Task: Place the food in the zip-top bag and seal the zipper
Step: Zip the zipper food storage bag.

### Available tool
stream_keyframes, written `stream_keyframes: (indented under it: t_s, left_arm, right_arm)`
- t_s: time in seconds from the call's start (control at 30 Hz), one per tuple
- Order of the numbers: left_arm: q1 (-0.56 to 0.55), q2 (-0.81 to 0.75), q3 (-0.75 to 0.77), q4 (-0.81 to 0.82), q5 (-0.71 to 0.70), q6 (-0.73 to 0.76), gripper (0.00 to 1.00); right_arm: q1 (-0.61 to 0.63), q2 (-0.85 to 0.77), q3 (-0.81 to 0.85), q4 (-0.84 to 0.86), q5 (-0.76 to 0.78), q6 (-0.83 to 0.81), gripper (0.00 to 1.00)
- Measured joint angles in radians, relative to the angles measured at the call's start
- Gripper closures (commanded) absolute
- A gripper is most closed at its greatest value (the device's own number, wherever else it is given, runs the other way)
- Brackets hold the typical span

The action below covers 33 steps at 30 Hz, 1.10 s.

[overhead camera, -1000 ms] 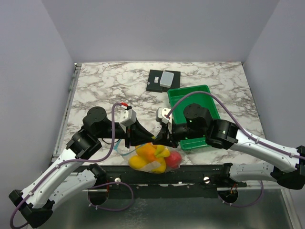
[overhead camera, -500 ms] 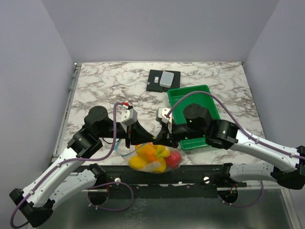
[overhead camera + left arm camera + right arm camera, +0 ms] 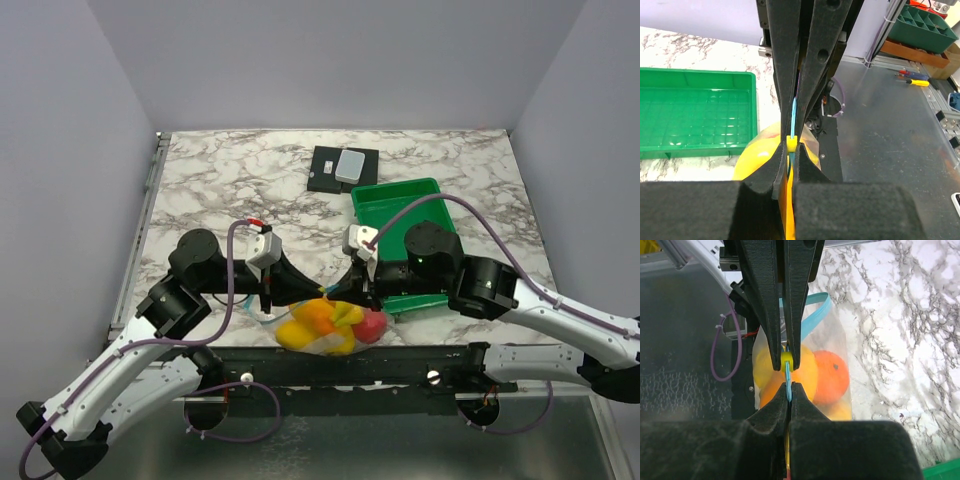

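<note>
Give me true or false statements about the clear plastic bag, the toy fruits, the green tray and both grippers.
1. The small toy fruits are inside the clear soft plastic bag. True.
2. The red round toy fruit lies in the green plastic tray. False: it is in the bag, not the tray.
3. The left gripper and the right gripper are both shut on the light-blue zipper strip. True.
4. The bag is at the marble table's far edge. False: it is at the near edge, between the grippers.
</note>
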Motion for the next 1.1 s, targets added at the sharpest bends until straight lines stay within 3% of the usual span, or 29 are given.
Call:
stream_keyframes:
  t_s: [0.57,1.1]
  left_arm:
    - [-0.001,-0.027,-0.014,0.026,-0.035,-0.018,1.00]
    - [-0.001,-0.057,-0.020,-0.027,-0.119,-0.005,1.00]
  right_arm:
    - [0.002,-0.233,-0.070,0.053,0.178,0.001,1.00]
    - [0.008,-0.272,-0.093,0.087,0.470,-0.002,0.99]
